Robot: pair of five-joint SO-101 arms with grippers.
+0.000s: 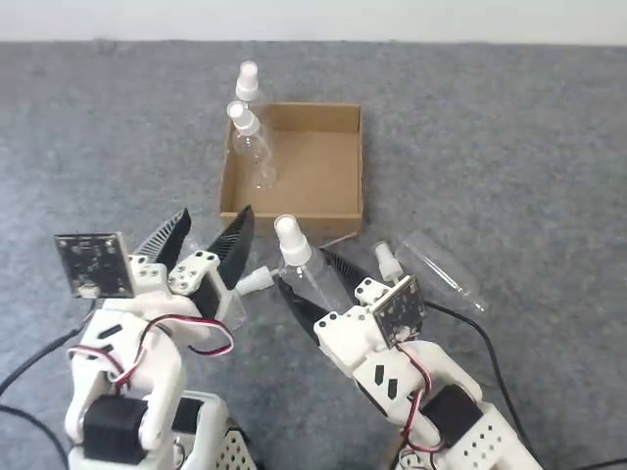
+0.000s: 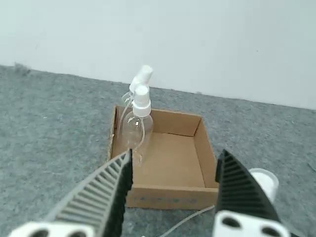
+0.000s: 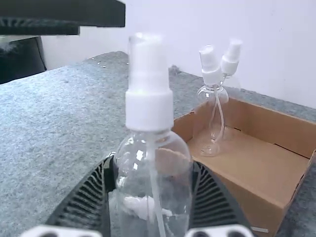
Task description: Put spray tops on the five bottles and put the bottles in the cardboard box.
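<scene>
The right gripper [image 1: 302, 267] grips a clear, round-shouldered bottle [image 1: 293, 240] between its black ribbed fingers, and the bottle stands upright with a white spray top on. That arm's wrist view shows a thin dip tube running down inside the plastic and a finger [image 3: 84, 202] pressed to each side. At 9 o'clock from it, the left gripper [image 1: 216, 211] hangs with its fingers spread wide and nothing between them. Its own wrist view looks through that gap at the front wall of the cardboard box [image 2: 168, 195].

In the high view, the square, shallow, open-topped box sits at 12 o'clock of both grippers on the grey, felt-like counter [image 1: 509, 147], its front wall apart from the held bottle. One capped bottle [image 1: 257, 157] stands inside at the box's 10 o'clock corner. A second capped bottle [image 1: 247, 80] rises at that same corner — inside or just behind the wall, I cannot tell.

The high view also takes in the counter at 3 o'clock of the right gripper, where a clear bottle [image 1: 446, 272] lies on its side with a white spray top [image 1: 388, 259] just beside it. Another loose spray top [image 1: 253, 282] lies between the two grippers.
</scene>
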